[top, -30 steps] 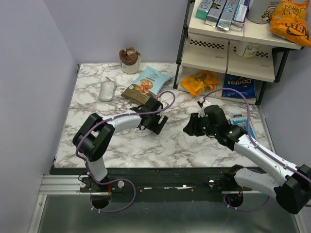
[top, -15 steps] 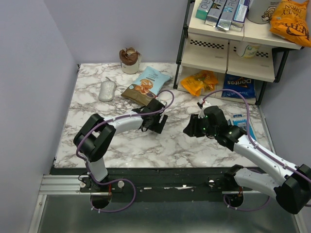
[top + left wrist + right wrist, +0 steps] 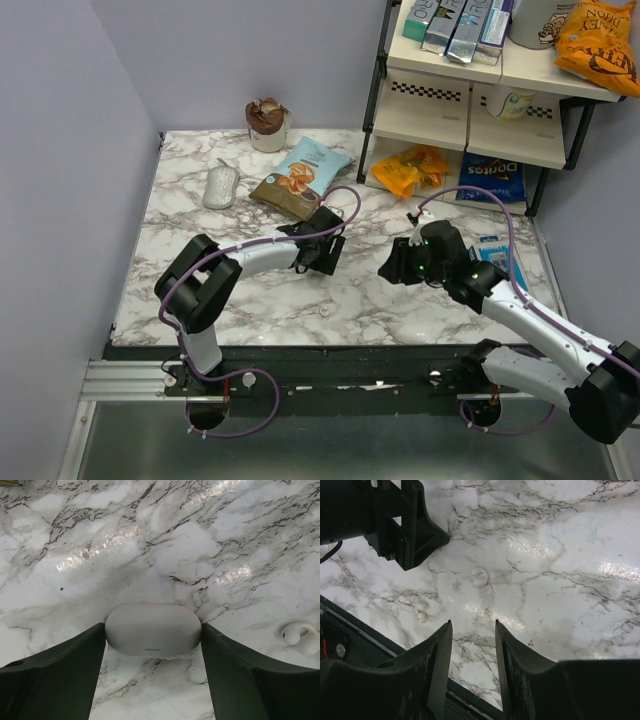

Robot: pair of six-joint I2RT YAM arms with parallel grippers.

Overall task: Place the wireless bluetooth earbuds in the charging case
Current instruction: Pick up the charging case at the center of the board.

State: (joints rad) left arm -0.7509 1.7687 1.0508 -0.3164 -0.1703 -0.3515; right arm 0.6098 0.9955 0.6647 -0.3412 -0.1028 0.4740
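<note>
The charging case [image 3: 153, 630], a closed white pebble, lies on the marble between my left gripper's [image 3: 153, 632] dark fingers [image 3: 65, 665], which touch it on both sides. One earbud [image 3: 299, 635] lies on the marble just right of that gripper. In the right wrist view two earbuds show: one [image 3: 480, 576] ahead of my right gripper [image 3: 472, 624] and one [image 3: 421, 611] to its left, near the table's front edge. The right gripper hangs open above the marble with nothing between its fingers. From above, the left gripper [image 3: 322, 255] and right gripper [image 3: 392, 265] face each other mid-table; the case is hidden there.
A grey oval mouse-like object [image 3: 221, 186], snack bags [image 3: 305, 170] and a cup [image 3: 267, 123] sit at the back of the table. A shelf unit [image 3: 470, 100] with packets stands at the back right. A blue packet [image 3: 495, 250] lies beside the right arm.
The left gripper's jaws have narrowed onto the case and the gripper has shifted slightly. The right arm has barely moved.
</note>
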